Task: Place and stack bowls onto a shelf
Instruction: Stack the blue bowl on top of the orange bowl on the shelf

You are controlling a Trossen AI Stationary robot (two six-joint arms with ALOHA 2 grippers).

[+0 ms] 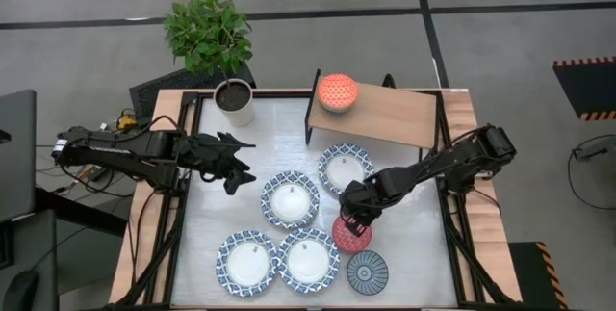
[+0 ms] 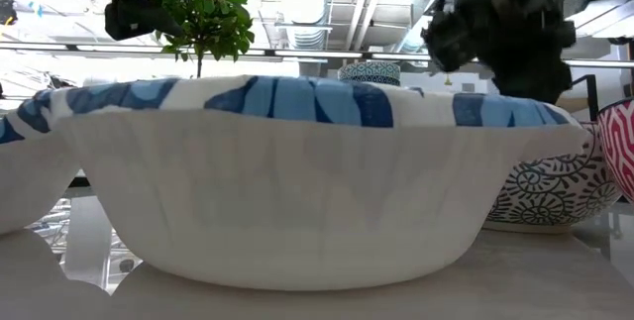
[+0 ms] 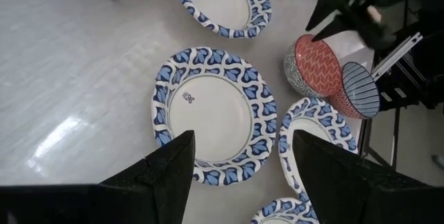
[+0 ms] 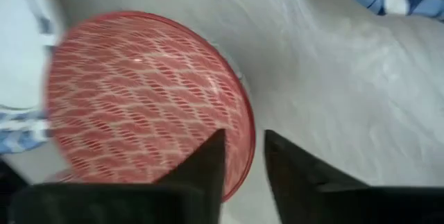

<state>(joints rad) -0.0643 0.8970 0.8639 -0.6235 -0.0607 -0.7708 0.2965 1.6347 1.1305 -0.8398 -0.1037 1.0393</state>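
Observation:
Four wide blue-and-white bowls lie on the table (image 1: 291, 199), (image 1: 346, 168), (image 1: 247, 261), (image 1: 308, 259). An orange-red small bowl (image 1: 337, 91) stands on the wooden shelf (image 1: 395, 114) at the far edge. The red bowl (image 1: 351, 235) sits on the table, its outside grey-patterned. The dark blue-grey bowl (image 1: 367, 272) is beside it, toward the near edge. My right gripper (image 1: 356, 217) is at the red bowl's far rim, part open. My left gripper (image 1: 236, 162) hovers open left of the middle bowls. My right gripper straddles the red bowl's rim (image 4: 246, 137), one finger (image 4: 208, 165) inside the bowl and the other (image 4: 291, 175) outside. The fingers come from above, pointing down.
A white pot with a green plant (image 1: 234, 99) stands at the table's far left corner, beside the shelf's black legs (image 1: 310, 109). The shelf board right of the orange-red bowl is bare. Black frame rails (image 1: 188, 118) run along the table's left and right sides.

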